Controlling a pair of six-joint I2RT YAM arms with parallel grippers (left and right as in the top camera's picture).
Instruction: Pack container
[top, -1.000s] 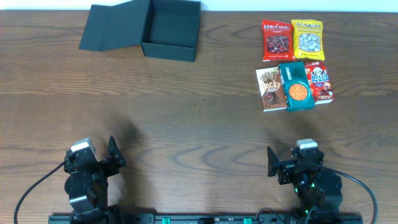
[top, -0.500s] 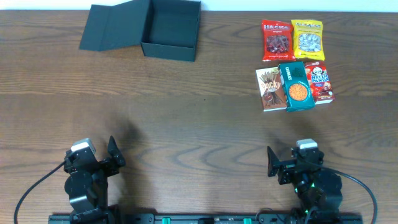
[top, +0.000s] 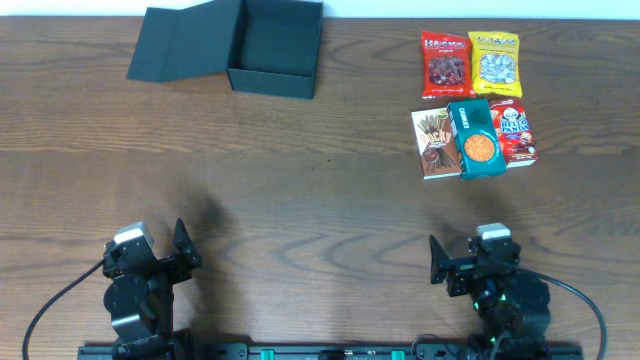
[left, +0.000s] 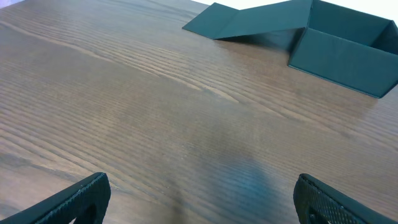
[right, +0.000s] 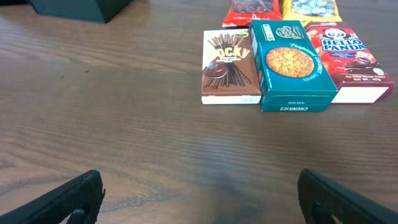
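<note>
Along the near edge of the desk (top: 320, 200) both arms sit folded low, one towards each near corner. The left gripper (left: 200, 204) points out over the wood, its jaws spread wide, one dark fingertip at each lower corner of the left wrist view and only wood grain between them. The right gripper (right: 200, 202) sits the same way towards the near right corner, jaws spread wide over bare wood.

Farther out on the right half of the desk lies a cluster of snacks. Nearest is a row of three flat boxes: a Pocky box (right: 227, 67), a teal cookie box (right: 289, 63) with an orange circle on its face, touching its neighbours on both sides, and a red Hello Panda box (right: 352, 59). Just behind them, close to the far edge, a red bag (top: 445, 65) and a yellow bag (top: 494, 63) lie side by side.

The container (top: 272, 79) stands at the far edge, left of the middle, well apart from the snacks. It is open, and its lid flap (top: 185, 45) lies folded out towards the far left corner.
</note>
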